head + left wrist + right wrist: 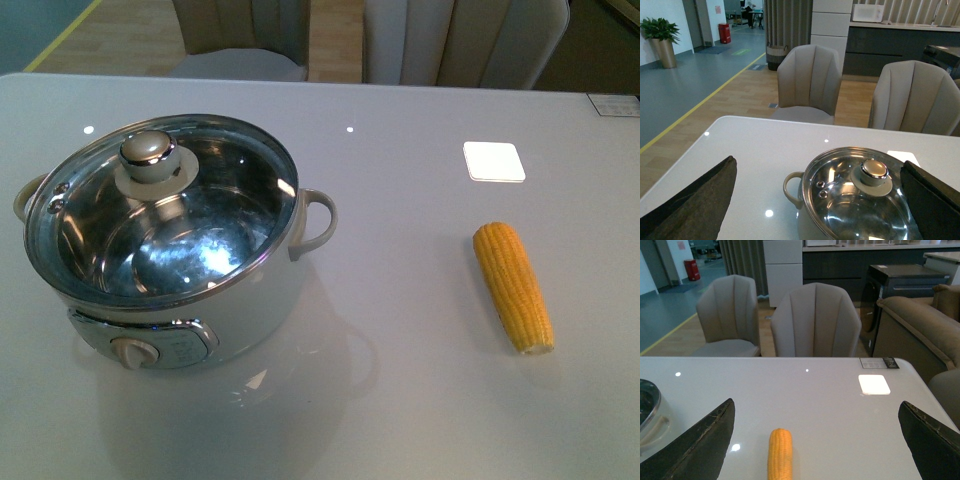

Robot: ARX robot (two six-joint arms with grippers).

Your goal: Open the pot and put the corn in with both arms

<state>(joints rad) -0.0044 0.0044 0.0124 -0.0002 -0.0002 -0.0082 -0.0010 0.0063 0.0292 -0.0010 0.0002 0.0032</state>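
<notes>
- The pot [180, 270] stands on the left part of the table [400, 200], with its dial [135, 352] facing the robot.
- The lid [200, 230] is on. It is glass with a steel rim, it sits level on the pot's mouth, and the shiny inside shows through it.
- The knob [148, 155] stands upright on the lid, toward the far left of it.
- One loop handle [318, 222] sticks out on the pot's right side. The tip of another shows at its left edge.
- The corn [512, 285] lies flat on the table to the right, well apart from the pot. Its narrow, rounded end points away from the robot and its blunt end is nearer.
- A white square [494, 161] lies flat on the table beyond the corn, apart from it.
- The left gripper [820, 161] is spread wide and holds nothing. In its wrist view the lid and knob show between its two dark fingers [695, 200].
- The right gripper [816, 402] is also spread wide and empty. In its wrist view the corn lies on the table between its fingers [695, 445], clear of both.
- Beige chairs [815, 322] stand at the far side of the table.
</notes>
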